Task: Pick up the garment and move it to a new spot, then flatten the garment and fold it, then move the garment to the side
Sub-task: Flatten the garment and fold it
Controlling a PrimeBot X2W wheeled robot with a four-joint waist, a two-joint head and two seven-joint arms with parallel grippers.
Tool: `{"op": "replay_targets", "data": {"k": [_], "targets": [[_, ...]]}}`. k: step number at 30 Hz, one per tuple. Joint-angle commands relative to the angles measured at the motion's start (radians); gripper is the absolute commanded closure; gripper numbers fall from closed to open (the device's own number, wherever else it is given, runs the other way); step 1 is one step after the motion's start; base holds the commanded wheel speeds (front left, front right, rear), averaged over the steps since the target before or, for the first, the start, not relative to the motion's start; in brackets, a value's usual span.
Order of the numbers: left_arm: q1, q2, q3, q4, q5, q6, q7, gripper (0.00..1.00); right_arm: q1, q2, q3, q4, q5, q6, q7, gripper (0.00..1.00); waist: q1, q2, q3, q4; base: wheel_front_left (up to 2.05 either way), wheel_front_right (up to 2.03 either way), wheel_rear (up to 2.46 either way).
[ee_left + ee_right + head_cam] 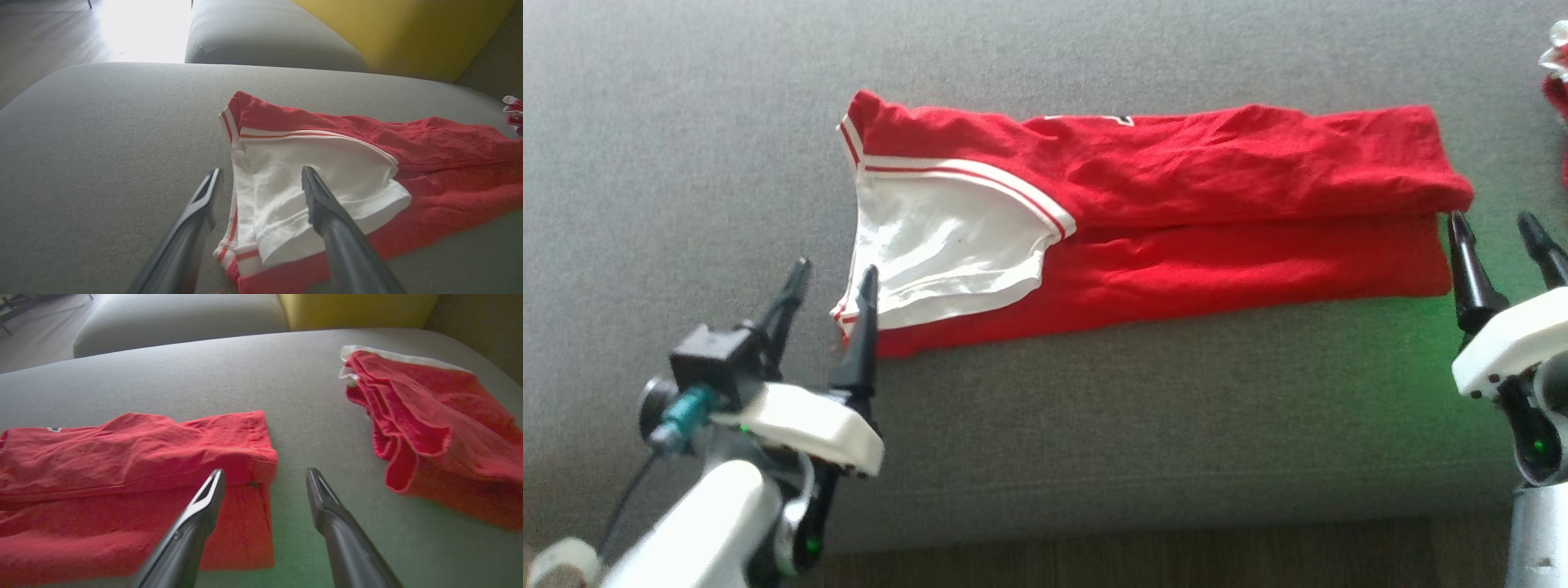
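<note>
The garment (1176, 212) is a red T-shirt with white sleeves and striped trim, lying folded lengthwise in a long band on the grey sofa cushion (1094, 425). Its white sleeve end (310, 183) is at the left and its red hem end (229, 457) at the right. My left gripper (837, 273) stands open at the sleeve end, one finger over the white cloth and one beside it, nothing pinched. At the hem corner my right gripper (1499, 224) is open too, just off the cloth's edge, with its jaws empty (265, 475).
A second red garment with a white edge (429, 424) lies crumpled to the right of the folded shirt; its tip shows at the picture's edge (1556, 73). A yellow cushion (408, 32) and another grey seat (265, 36) stand behind. The cushion's front edge meets the wooden floor (1094, 563).
</note>
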Motion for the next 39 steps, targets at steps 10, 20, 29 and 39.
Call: {"op": "replay_targets", "data": {"k": [10,20,29,39], "targets": [[0.057,-0.039,0.041,-0.077,0.128,0.042,-0.013,0.00,-0.140,0.008,-0.039,0.183,0.002,0.000,-0.035,0.00,0.0001,-0.0001,-0.028,-0.009,0.00,0.00,0.00],[0.037,-0.081,0.009,-0.059,0.177,0.004,-0.013,0.00,-0.307,0.008,-0.045,0.360,-0.037,0.000,-0.049,0.00,0.0001,-0.0001,0.005,0.013,0.00,0.00,0.00],[0.021,-0.095,0.024,-0.043,0.188,-0.014,-0.013,0.00,-0.303,0.008,-0.002,0.437,-0.075,0.000,-0.009,0.00,0.0001,-0.0001,0.016,0.023,0.00,0.00,0.00],[0.027,-0.105,0.047,-0.043,0.206,-0.032,-0.013,0.00,-0.229,0.008,-0.029,0.403,-0.106,0.000,0.025,0.00,0.0001,-0.0001,0.011,0.009,0.00,0.00,0.00]]}}
